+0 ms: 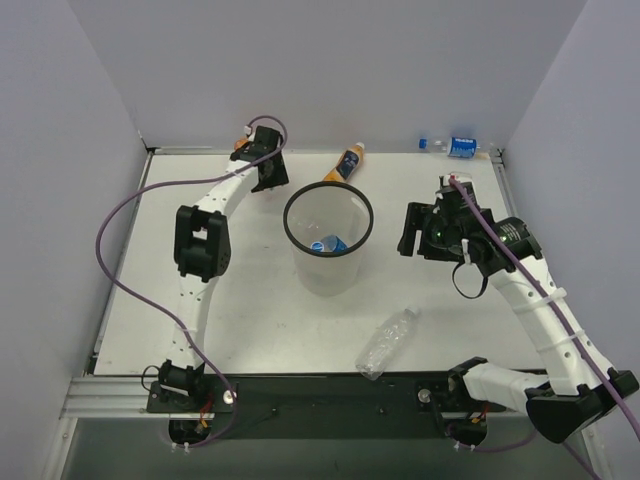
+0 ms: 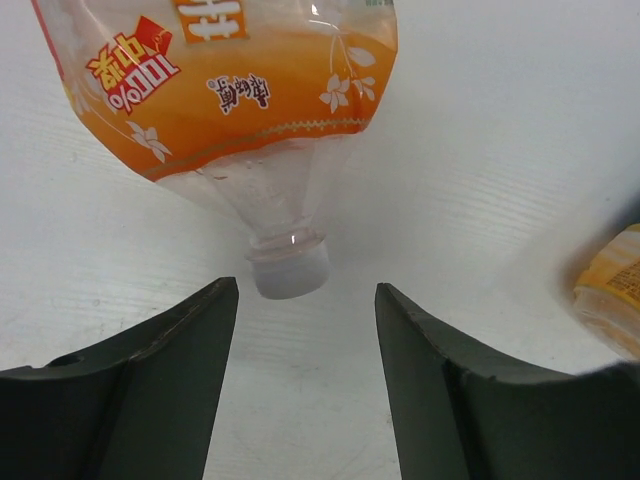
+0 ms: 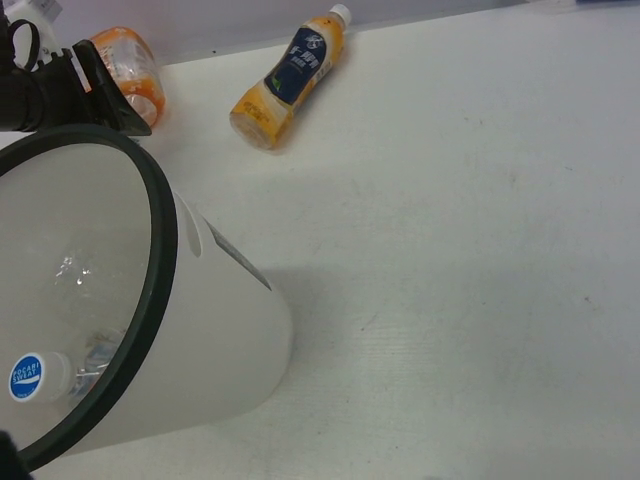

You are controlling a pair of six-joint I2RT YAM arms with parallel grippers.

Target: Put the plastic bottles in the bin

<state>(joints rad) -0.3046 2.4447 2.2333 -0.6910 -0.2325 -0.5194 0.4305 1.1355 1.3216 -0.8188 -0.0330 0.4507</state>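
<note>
Bin (image 1: 328, 275): upright at mid-table, between the two arms. Translucent white wall, thin black rim.

Inside the bin: one clear bottle with blue label (image 1: 330, 243) lies at the bottom. The right wrist view shows its white cap with a blue top (image 3: 28, 377) through the opening.

Outside the bin, four bottles:
- Slim orange bottle (image 1: 346, 163): on its side just behind the bin, cap toward the back wall. Dark label faces up. Not touching the bin.
- Wide orange bottle (image 2: 230, 90): far left of the table, by the back edge. White cap points at the left gripper.
- Unlabelled clear bottle (image 1: 387, 342): on its side near the front edge, to the right of the bin and well apart from it.
- Second blue-labelled clear bottle (image 1: 457, 146): on its side at the far right corner, against the back wall.

Left gripper (image 2: 305, 300): reached out to the far left of the table, jaws spread wide. The wide orange bottle's cap sits just ahead of the gap between the fingers (image 2: 170, 380). No contact, nothing held.

Right gripper (image 1: 408, 232): right of the bin, near its rim, facing it. Its fingers do not show in its own wrist view, but it is open; the top view is too coarse, so I cannot tell how far.

Table (image 1: 250, 320): white surface. A purple cable (image 1: 110, 225) loops out to the left of the left arm.
</note>
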